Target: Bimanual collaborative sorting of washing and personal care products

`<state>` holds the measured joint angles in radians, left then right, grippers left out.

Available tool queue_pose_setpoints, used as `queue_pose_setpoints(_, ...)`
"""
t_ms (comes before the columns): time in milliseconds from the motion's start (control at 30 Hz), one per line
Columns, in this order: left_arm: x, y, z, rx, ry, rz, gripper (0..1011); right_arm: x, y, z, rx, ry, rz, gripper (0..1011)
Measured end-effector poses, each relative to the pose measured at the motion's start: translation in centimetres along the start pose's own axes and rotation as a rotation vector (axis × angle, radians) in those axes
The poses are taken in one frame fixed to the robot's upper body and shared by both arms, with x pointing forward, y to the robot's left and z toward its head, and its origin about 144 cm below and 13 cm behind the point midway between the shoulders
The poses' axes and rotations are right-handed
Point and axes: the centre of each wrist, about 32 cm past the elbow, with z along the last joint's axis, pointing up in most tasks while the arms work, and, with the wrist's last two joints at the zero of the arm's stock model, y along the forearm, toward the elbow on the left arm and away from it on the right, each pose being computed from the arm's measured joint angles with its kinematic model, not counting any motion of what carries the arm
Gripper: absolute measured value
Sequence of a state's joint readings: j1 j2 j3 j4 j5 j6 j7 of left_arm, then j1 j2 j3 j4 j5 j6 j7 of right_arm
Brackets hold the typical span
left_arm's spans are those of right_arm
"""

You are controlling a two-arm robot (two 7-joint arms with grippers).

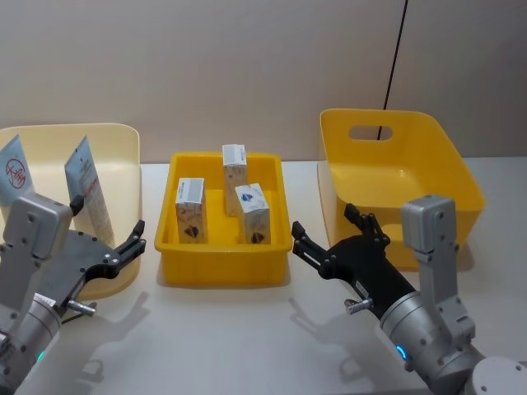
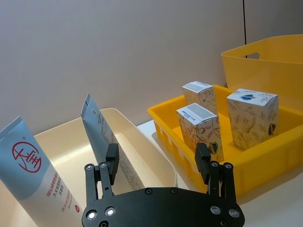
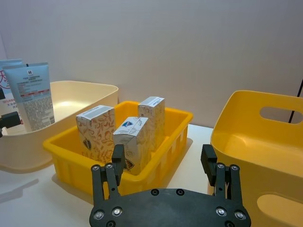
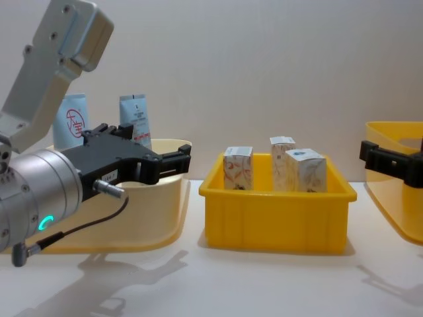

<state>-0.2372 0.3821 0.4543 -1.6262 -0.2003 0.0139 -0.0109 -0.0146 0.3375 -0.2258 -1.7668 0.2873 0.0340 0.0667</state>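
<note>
The leftmost tube [image 1: 15, 169] is cut by the head view's edge, its lower end behind the left arm [image 1: 33, 229].

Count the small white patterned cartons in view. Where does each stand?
3, all upright in the middle yellow tray: the left carton, the back carton, and the blue-marked carton at right front. None seems hidden.

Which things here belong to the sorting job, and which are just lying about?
Job: two light-blue plastic squeeze tubes in the cream plastic bin; three small white patterned cardboard cartons in the shallow yellow plastic tray; open left claw by that bin; open right claw beside the deep yellow plastic bin.
Just there: thin black cable behind.
</note>
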Motion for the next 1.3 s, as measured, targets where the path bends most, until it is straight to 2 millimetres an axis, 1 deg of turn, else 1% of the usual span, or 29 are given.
queue_pose_setpoints(1300,0.00,0.00,0.00,0.000,0.000,0.000,1000,0.00,0.00,0.00,0.000,0.000,0.000,1001)
